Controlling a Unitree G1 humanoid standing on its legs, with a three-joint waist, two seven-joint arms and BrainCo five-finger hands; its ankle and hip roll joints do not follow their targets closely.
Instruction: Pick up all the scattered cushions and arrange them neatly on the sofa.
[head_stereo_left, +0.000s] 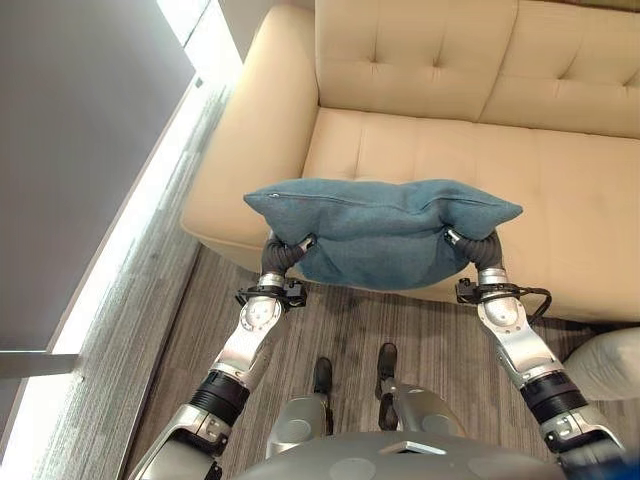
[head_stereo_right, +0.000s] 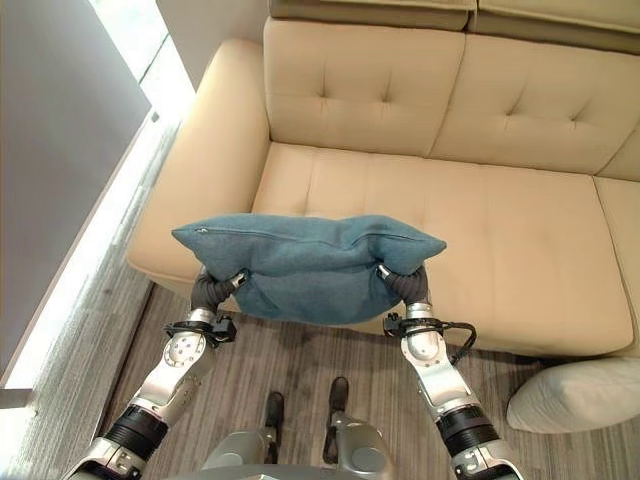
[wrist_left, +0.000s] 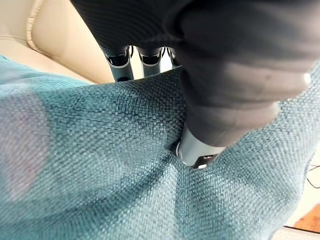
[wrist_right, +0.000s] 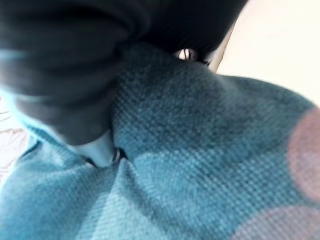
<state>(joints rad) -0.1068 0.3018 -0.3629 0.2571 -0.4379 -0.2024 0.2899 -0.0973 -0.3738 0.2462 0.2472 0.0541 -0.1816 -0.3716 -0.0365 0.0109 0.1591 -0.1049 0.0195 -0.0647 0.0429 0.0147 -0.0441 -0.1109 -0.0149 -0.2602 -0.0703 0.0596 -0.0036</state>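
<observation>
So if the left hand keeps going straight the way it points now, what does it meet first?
Probably the sofa. The left hand pinches the teal cushion and points forward over the seat's front edge, so the cushion would likely land on the seat first; depth is hard to judge.

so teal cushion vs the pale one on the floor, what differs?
The teal cushion is held off the floor in front of the sofa by the left robot hand and right robot hand. The pale cushion lies on the floor, cut off at the view's edge. Both are plump cushions.
</observation>
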